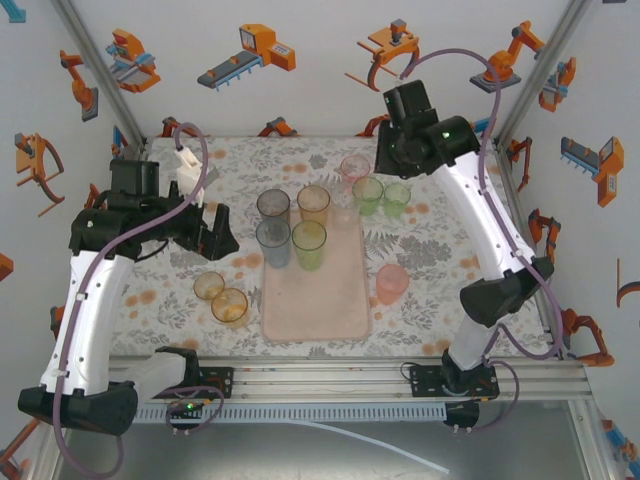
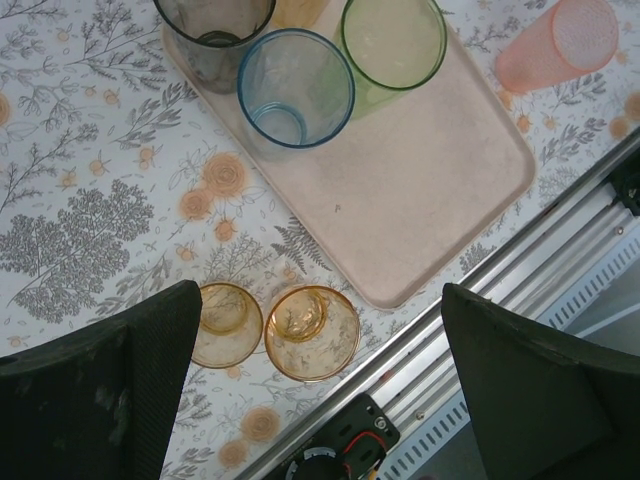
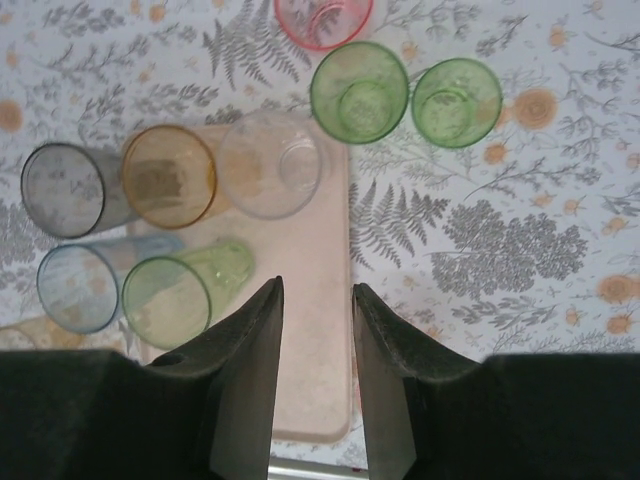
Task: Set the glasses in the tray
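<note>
We look down on a pale-pink tray (image 1: 315, 300) lying lengthwise in the middle of a floral table (image 1: 440, 250).

Five glasses stand on the tray's far half:
- a smoky grey glass (image 1: 273, 206) at 11 o'clock
- an amber glass (image 1: 313, 203) at 12 o'clock
- a clear glass (image 1: 344, 214) in the 1 o'clock corner
- a pale blue glass (image 1: 273, 240) and a yellow-green glass (image 1: 309, 240), side by side just nearer the tray's centre

Six more glasses stand off the tray, on the table:
- a pink glass (image 1: 355, 167) just past the tray's far right corner, at 1 o'clock
- two green glasses (image 1: 382, 196) side by side at 2 o'clock
- a salmon glass (image 1: 392, 283) just beside the right rim, at 3 o'clock
- two small amber glasses (image 1: 220, 296) close together near the left rim, at 8 o'clock

The left gripper (image 1: 224, 238) hovers over the table at 9 o'clock from the tray. Its fingers (image 2: 110, 390) are spread wide and hold nothing. From its wrist camera we see the two small amber glasses below, between the fingers.

The right gripper (image 3: 317, 300) hangs above the table past the tray's far right corner. Its fingers (image 3: 250, 380) stand a narrow gap apart with nothing pinched between them, and the tray's right rim shows beneath.
</note>
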